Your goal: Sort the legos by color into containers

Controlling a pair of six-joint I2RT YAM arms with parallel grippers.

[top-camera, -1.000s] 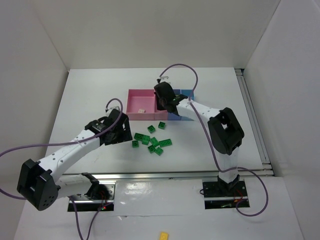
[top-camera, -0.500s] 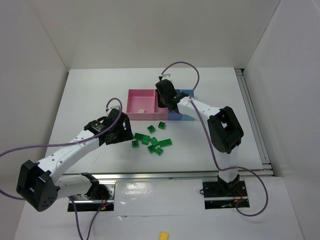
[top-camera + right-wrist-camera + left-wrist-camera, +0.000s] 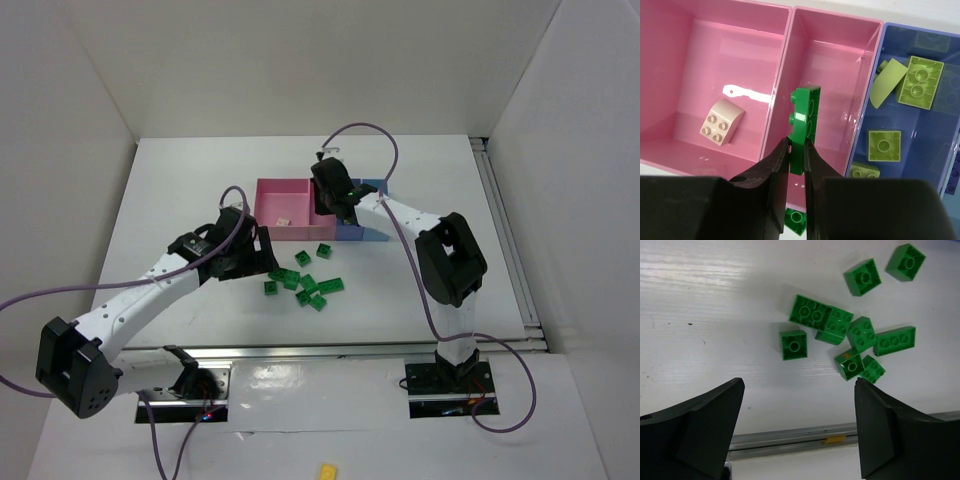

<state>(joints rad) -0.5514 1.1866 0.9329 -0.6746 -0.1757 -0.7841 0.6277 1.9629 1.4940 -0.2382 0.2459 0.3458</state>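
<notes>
Several green legos (image 3: 305,283) lie in a loose pile on the white table; the left wrist view shows them spread ahead of the fingers (image 3: 840,330). My left gripper (image 3: 262,256) is open and empty just left of the pile, its midpoint (image 3: 799,425) short of the nearest brick (image 3: 793,345). My right gripper (image 3: 335,200) is shut on a green brick (image 3: 804,120), held on edge over the second pink tray (image 3: 840,65). That tray is empty. The left pink tray (image 3: 670,60) holds a cream brick (image 3: 721,122). The blue tray (image 3: 940,135) holds pale yellow-green bricks (image 3: 920,82).
The trays stand in a row behind the pile (image 3: 268,184). A metal rail (image 3: 350,350) runs along the table's near edge, seen close in the left wrist view (image 3: 790,440). A lone yellow brick (image 3: 328,470) lies off the table at the front. White walls enclose the table.
My left gripper has moved right, closer to the green pile. My right gripper has shifted slightly back over the trays with the green brick still in it.
</notes>
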